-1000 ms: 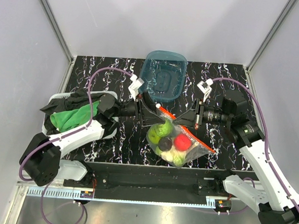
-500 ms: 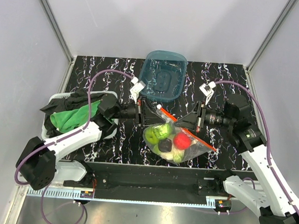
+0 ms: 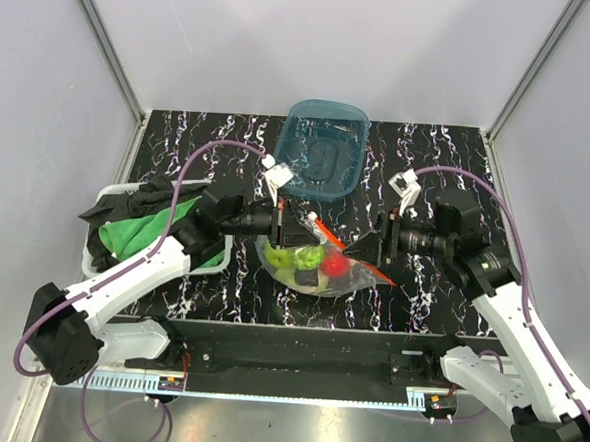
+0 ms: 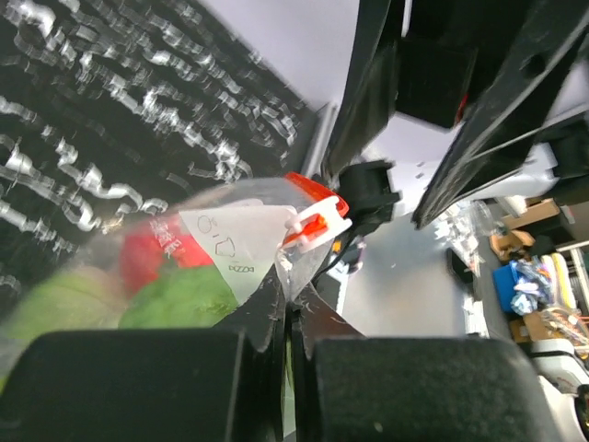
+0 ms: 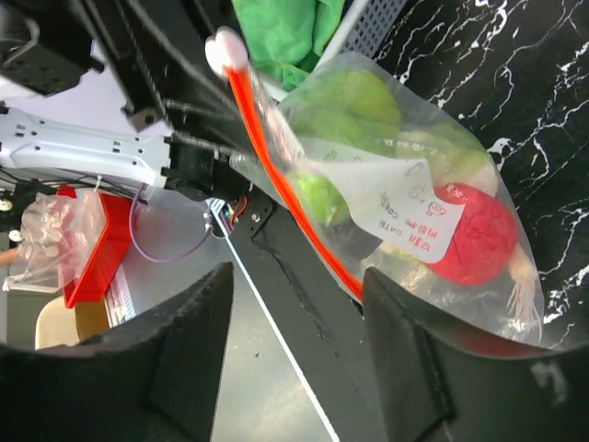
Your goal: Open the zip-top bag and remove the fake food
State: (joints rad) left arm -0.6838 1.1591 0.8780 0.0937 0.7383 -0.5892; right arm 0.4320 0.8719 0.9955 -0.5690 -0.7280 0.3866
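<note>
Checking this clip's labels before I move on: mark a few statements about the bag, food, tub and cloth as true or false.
1. The red piece is inside the bag. True.
2. The left gripper is shut on the bag's edge beside the white slider. True.
3. A food piece lies in the tub. False: none shows in it.
4. The green cloth covers the bag. False: it lies far left, apart from the bag.
</note>
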